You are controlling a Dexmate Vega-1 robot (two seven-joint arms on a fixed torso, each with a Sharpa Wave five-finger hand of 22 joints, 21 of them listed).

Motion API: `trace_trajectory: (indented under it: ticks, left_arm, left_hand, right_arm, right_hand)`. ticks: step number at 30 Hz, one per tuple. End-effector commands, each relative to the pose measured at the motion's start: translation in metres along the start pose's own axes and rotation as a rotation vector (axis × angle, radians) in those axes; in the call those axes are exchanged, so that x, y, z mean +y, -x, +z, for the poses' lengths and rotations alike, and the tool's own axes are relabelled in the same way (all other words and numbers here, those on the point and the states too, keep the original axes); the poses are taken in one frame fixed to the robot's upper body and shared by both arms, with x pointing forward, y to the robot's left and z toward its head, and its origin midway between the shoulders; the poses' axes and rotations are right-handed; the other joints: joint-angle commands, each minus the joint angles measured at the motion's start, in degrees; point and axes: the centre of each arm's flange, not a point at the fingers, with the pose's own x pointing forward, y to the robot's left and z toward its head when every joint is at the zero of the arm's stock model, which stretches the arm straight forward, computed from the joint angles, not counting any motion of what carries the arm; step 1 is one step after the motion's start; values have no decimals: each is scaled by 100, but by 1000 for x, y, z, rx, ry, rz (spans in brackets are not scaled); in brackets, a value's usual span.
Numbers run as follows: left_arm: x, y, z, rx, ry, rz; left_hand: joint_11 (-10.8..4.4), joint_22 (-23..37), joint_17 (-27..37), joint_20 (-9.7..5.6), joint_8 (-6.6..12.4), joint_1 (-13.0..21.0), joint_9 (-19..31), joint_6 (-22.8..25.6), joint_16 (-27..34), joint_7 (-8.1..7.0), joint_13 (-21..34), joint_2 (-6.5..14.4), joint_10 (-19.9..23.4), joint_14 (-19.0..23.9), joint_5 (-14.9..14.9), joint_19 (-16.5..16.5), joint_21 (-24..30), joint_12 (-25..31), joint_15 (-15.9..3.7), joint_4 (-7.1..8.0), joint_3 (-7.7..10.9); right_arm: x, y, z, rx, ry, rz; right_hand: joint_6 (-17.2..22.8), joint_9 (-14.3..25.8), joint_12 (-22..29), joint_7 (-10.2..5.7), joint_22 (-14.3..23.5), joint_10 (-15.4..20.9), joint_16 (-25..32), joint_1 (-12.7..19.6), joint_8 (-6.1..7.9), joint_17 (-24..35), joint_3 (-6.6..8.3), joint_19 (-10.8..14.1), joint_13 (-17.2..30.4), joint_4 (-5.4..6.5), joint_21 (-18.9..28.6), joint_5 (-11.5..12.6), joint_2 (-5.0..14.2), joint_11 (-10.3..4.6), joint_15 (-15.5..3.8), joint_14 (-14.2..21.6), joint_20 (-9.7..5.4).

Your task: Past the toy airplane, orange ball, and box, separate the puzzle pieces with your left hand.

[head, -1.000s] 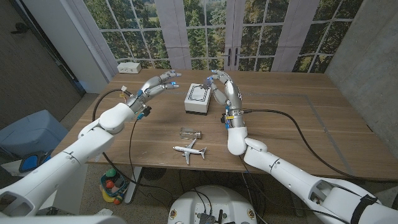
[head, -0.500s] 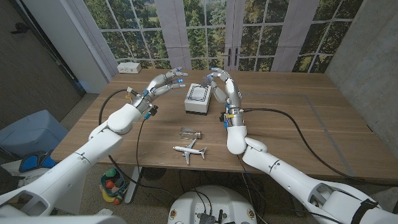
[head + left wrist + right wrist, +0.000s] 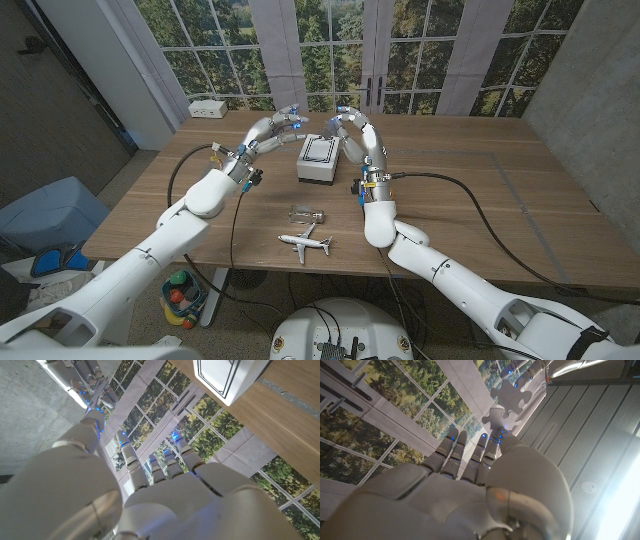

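Since a second ago the left hand (image 3: 272, 130) has reached farther toward the upper middle of the head view, closing on the right hand (image 3: 347, 127) above the white box (image 3: 318, 159). Its fingers are spread and hold nothing; in the right wrist view its fingertips (image 3: 522, 370) hang just beside the puzzle pieces (image 3: 503, 406).

Those are two white pieces, still interlocked, pinched at the right hand's thumb and fingertips at the upper middle of that view. The right hand's other fingers are loosely curled.

One box stands on the wooden table (image 3: 470, 190) at the upper middle of the head view, between the two hands. Nearer the lower middle lie one small clear object (image 3: 306, 215), too small to identify, and one toy airplane (image 3: 305, 242), white, just below it.
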Motion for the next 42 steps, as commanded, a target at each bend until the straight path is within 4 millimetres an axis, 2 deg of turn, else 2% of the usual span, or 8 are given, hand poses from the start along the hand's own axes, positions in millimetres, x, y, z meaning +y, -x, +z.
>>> trace_trajectory:
  ticks: [1,5,11,18,29,38,41,42]
  left_arm:
    - [-19,-4,3,-3,4,-4]
    - [-25,-6,1,7,14,-27]
    - [-35,-8,0,11,26,-41]
    - [-44,-10,-1,5,62,-18]
    - [-54,-11,-5,10,121,7]
    - [-61,-13,-4,-5,160,15]
    - [-62,-13,-4,-9,179,20]
    - [-62,-13,-4,-10,182,18]
  left_hand:
    - [-7,7,15,-41,24,141,58,-64,6,49,30,-8,30,82,-21,67,-45,-6,-164,1,-69]
    - [16,8,15,-42,-27,210,113,-309,-17,16,35,-30,-25,79,-24,66,-84,-55,-142,10,-167]
    - [27,8,15,-24,-18,225,142,-357,-24,20,37,-40,-24,82,-24,46,-111,-65,-119,16,-224]
    - [-29,12,16,-26,195,313,232,-60,-19,23,42,-20,167,145,-20,84,-148,-22,-130,27,-371]
    - [-20,22,15,-31,440,439,340,257,6,81,48,32,443,298,-21,160,-169,32,-96,49,-524]
    - [-17,36,16,-33,772,603,456,784,23,130,51,143,748,503,-3,242,-187,65,-91,92,-684]
    - [-41,39,16,-42,811,626,443,890,30,175,50,178,828,558,1,263,-188,79,-80,105,-710]
    - [-39,40,16,-39,797,638,437,866,36,137,50,196,835,590,4,274,-187,73,-46,109,-719]
  right_arm:
    - [-1,1,7,-10,-31,6]
    - [-1,2,8,-12,-27,7]
    - [-2,1,10,-20,-28,10]
    - [-2,0,12,-32,-28,18]
    - [-2,-2,12,-45,-34,20]
    - [-2,-3,14,-60,-34,19]
    - [-3,-2,14,-59,-33,19]
    - [-3,-3,14,-57,-31,19]
  right_hand:
    - [-4,611,43,32,14,76,49,-53,131,43,46,-49,48,5,54,3,7,-44,-930,-36,-322]
    - [-16,651,60,35,14,68,50,-61,157,63,57,-65,84,2,58,0,4,-42,-931,-37,-316]
    - [-29,709,88,37,13,64,46,-72,196,87,74,-97,136,-5,61,-5,-1,-38,-928,-43,-300]
    - [-52,788,126,62,13,50,42,-94,247,124,94,-125,212,-12,73,-14,-5,-32,-920,-50,-286]
    - [-68,819,181,53,13,59,40,-105,272,170,122,-154,303,-39,90,-24,-13,-38,-931,-54,-263]
    - [-69,809,224,53,13,62,45,-114,274,206,149,-189,374,-58,100,-31,-10,-39,-937,-35,-224]
    - [-56,792,235,55,13,59,56,-111,272,221,158,-194,395,-67,105,-33,-7,-32,-947,-18,-208]
    - [-51,784,242,52,13,64,59,-117,270,226,158,-197,404,-66,107,-35,-9,-30,-941,-10,-211]
